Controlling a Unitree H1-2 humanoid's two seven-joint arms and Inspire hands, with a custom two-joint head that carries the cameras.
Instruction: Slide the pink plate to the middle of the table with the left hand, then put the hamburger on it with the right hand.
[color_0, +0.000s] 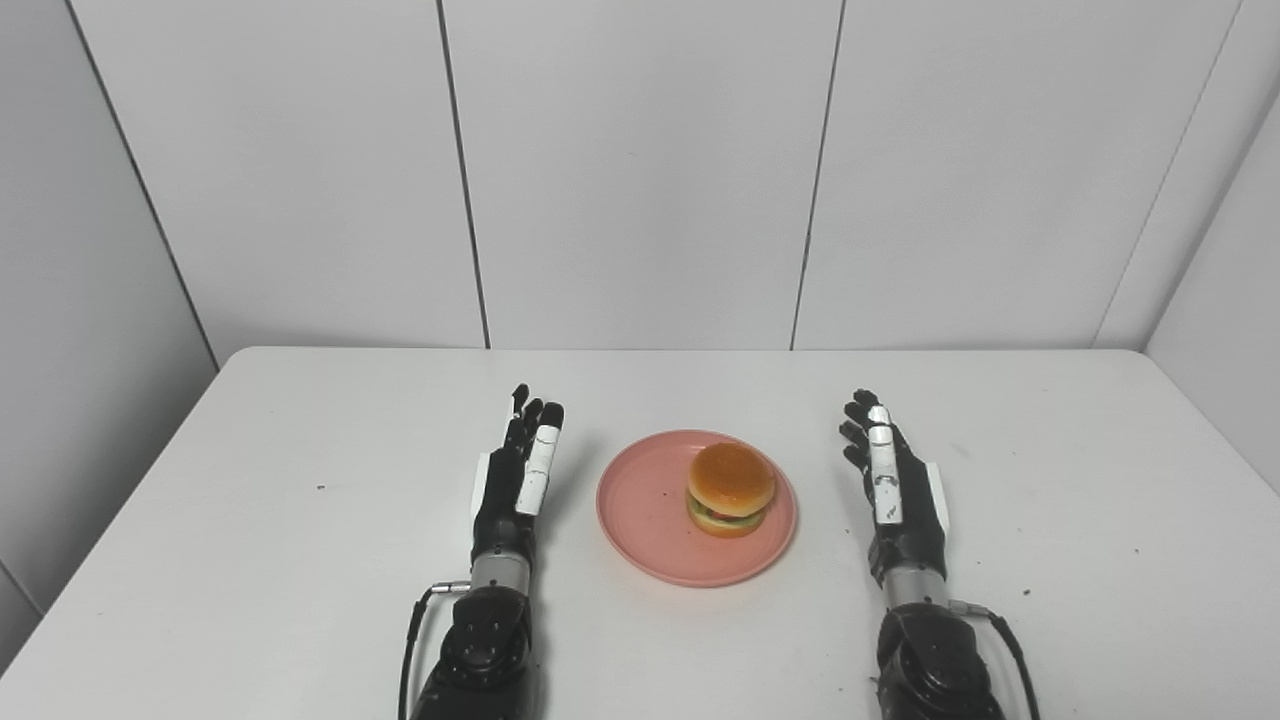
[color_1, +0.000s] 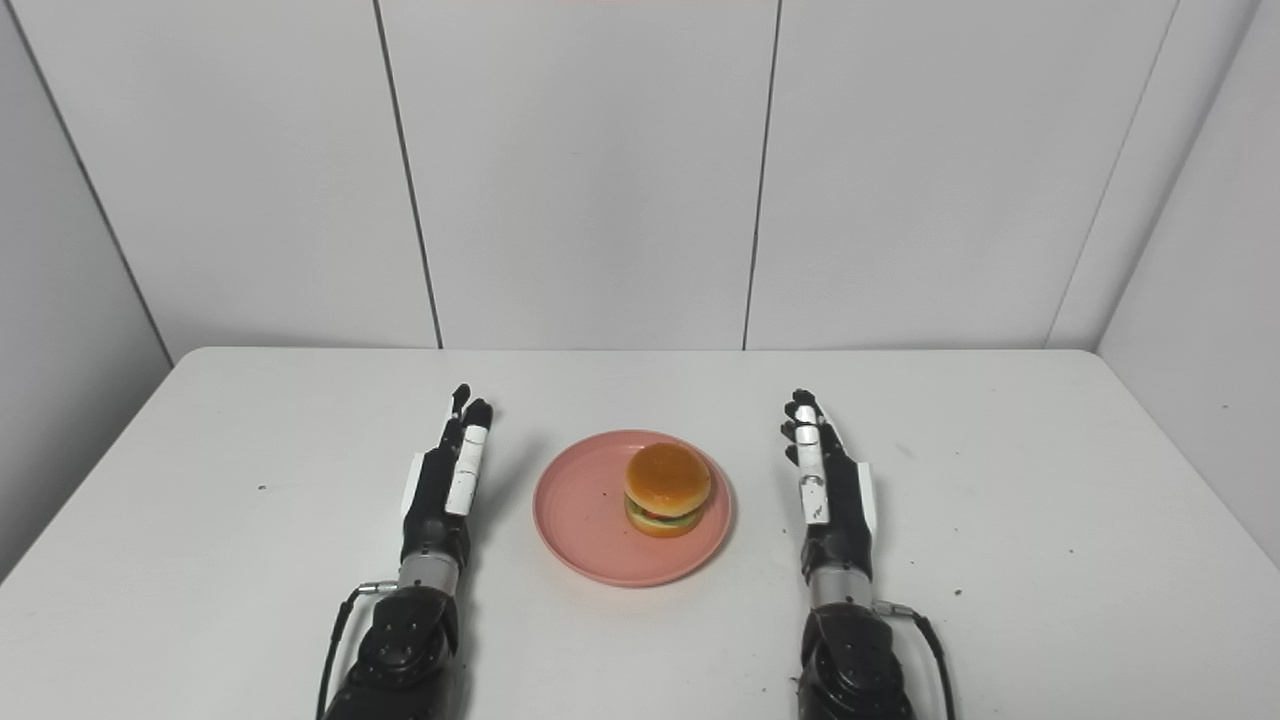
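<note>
A pink plate (color_0: 645, 520) lies near the middle of the white table (color_0: 300, 500). On its right half sits the hamburger (color_0: 731, 489), upright, with a golden bun. My left hand (color_0: 522, 470) rests to the left of the plate, fingers straight and apart, holding nothing and a little apart from the rim. To the right of the plate is my right hand (color_0: 893, 485), also open and empty, clear of both plate and burger.
Grey wall panels (color_0: 640, 170) close the table in at the back and both sides. A few small dark specks (color_0: 1137, 552) dot the tabletop on the right.
</note>
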